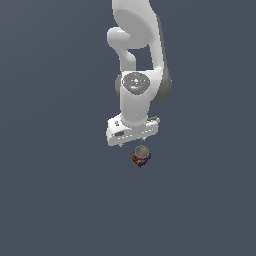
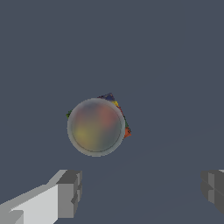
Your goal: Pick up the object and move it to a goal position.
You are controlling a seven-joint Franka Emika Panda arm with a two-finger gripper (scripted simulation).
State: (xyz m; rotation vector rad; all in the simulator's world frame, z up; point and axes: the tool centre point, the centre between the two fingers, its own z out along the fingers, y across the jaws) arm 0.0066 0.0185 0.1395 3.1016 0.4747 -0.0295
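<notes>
The cube [image 1: 140, 162], tiny with dark edges and red, blue, yellow and orange patches, lies on the flat grey ground just below the white hand. The faint translucent grey-green ball [image 1: 142, 151] hangs right over it and overlaps its top. In the wrist view the ball [image 2: 95, 127] covers most of the cube [image 2: 126, 131], leaving only the cube's corners showing past its rim. My gripper [image 1: 134, 142] is above and a little to the exterior view's left of the cube. It is open and empty, and its grey fingertips [image 2: 70, 192] stand wide apart with the gripper [image 2: 142, 183] off to one side of the cube.
The white arm [image 1: 135, 60] comes down from the top of the exterior view. Plain dark grey ground [image 1: 60, 200] surrounds the cube on all sides.
</notes>
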